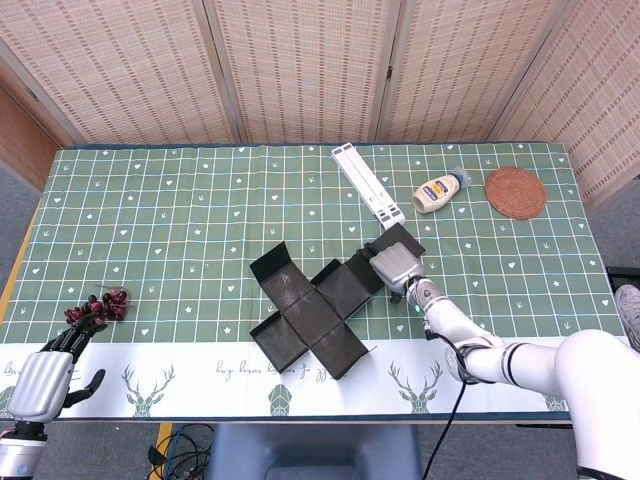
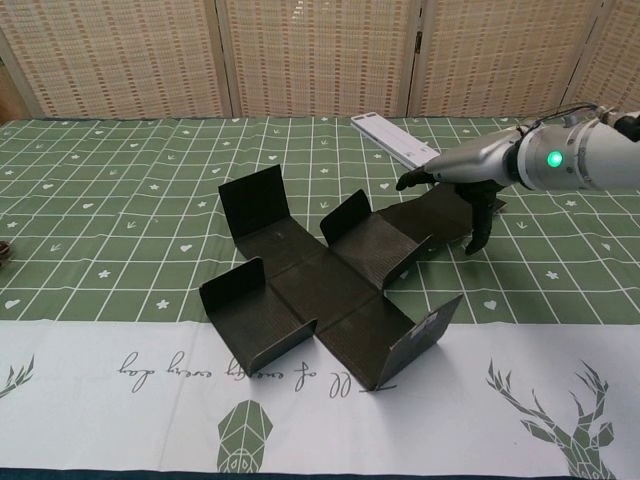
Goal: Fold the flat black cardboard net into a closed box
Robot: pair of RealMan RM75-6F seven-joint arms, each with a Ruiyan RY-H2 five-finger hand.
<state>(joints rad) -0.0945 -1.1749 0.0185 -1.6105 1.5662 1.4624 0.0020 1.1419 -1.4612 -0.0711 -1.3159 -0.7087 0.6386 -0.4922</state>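
The black cardboard net (image 1: 312, 312) lies near the table's front middle, and several of its side flaps (image 2: 255, 200) stand partly up. My right hand (image 1: 393, 266) hovers over the net's far right panel (image 2: 440, 212). In the chest view the right hand (image 2: 462, 177) has its fingers stretched out, with one finger hanging down beside the panel's right edge. It holds nothing. My left hand (image 1: 45, 378) is over the table's front left corner, fingers apart and empty, far from the net.
A white flat strip (image 1: 368, 185) lies behind the net. A squeeze bottle (image 1: 440, 190) and a woven coaster (image 1: 516, 192) sit at the back right. Red berries (image 1: 98, 306) lie at the front left edge. A folding screen stands behind the table.
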